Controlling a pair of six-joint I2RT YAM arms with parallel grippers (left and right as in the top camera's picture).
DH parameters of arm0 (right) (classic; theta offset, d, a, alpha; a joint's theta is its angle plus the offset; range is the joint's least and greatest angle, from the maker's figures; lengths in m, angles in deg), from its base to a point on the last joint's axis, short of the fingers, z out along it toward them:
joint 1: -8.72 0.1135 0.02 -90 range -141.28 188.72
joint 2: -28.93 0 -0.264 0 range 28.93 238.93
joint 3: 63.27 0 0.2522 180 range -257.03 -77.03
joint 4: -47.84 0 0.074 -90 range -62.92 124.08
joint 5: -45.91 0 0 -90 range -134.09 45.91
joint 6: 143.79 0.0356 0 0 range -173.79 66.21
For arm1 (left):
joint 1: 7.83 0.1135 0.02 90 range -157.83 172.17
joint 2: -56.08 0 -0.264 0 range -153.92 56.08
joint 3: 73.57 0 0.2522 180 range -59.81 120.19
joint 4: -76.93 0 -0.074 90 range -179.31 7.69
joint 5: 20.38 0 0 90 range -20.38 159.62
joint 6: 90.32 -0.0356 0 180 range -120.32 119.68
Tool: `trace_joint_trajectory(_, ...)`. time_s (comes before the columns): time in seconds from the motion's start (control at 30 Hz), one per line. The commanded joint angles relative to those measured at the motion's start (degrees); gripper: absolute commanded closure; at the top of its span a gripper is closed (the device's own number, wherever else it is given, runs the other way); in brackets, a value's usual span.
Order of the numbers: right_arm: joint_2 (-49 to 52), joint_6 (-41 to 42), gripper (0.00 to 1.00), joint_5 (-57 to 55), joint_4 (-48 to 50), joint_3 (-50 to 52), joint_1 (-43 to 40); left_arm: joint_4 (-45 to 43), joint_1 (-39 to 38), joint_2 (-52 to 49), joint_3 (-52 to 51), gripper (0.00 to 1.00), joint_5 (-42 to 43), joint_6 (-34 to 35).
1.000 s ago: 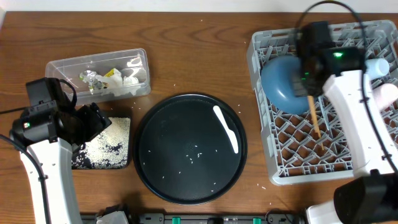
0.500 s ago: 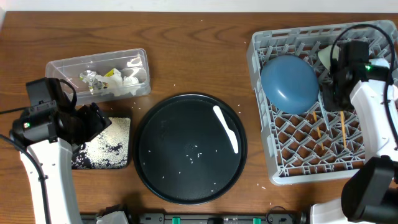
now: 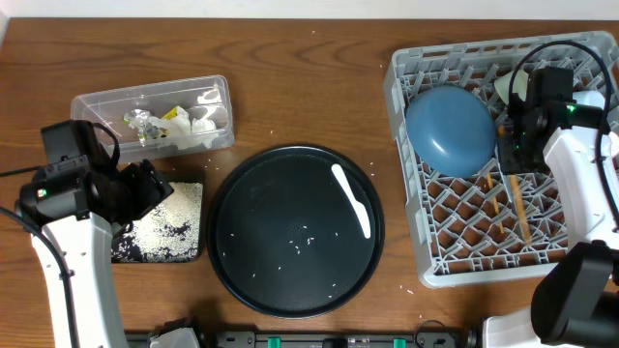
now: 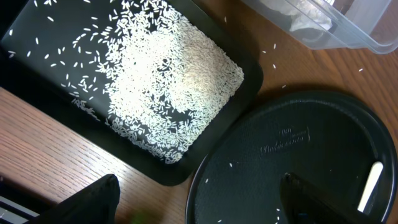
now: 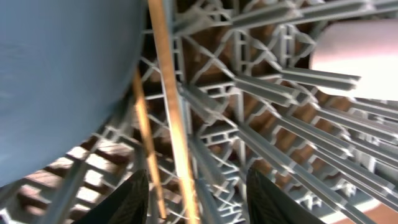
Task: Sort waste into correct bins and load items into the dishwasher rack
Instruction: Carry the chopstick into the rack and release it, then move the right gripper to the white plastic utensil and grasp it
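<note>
The grey dishwasher rack (image 3: 411, 193) holds the dark-blue bowl (image 3: 450, 130) and two wooden chopsticks (image 3: 517, 206). My right gripper (image 3: 511, 159) hovers over the rack beside the bowl. In the right wrist view it (image 5: 196, 199) is open, with one chopstick (image 5: 171, 112) standing loose between the jaws and the other chopstick (image 5: 144, 143) just left of it, next to the bowl (image 5: 62, 74). My left gripper (image 4: 199, 205) is open and empty, well above the rice-strewn black rectangular tray (image 4: 180, 177). The white knife (image 3: 353, 200) lies on the round tray.
The clear tub (image 3: 155, 114) at back left holds tissue, wrapper scraps and a yellow-green packet. The large round black tray (image 3: 251, 232) carries a few rice grains. White cups (image 3: 585, 101) stand in the rack's far right corner. Stray grains dot the wood.
My right arm swung right from above the bowl, then opened its jaws. The chopstick it carried now leans loose in the rack. The left arm has not moved.
</note>
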Motion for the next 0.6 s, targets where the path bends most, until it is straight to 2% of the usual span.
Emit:
trace_joint_trajectory(0.0, -0.09, -0.22, 0.55, 4.09, 0.13, 0.24, -0.11, 0.2, 0.15, -0.28, 0.5, 0.17, -0.11, 0.76)
trace_joint_trajectory(0.3, -5.55, -0.2, 0.57, 15.98, 0.37, -1.99, 1.62, 0.2, 0.15, -0.28, 0.5, 0.17, -0.11, 0.79)
trace_joint_trajectory(0.43, -10.97, -0.13, 0.55, 29.24, 3.54, -2.86, 5.73, 0.17, 0.15, -0.28, 0.5, 0.16, -0.11, 0.79)
trace_joint_trajectory(0.57, -13.16, -0.11, 0.52, 34.49, 3.93, -2.86, 12.28, 0.2, 0.15, -0.28, 0.5, 0.16, -0.09, 0.79)
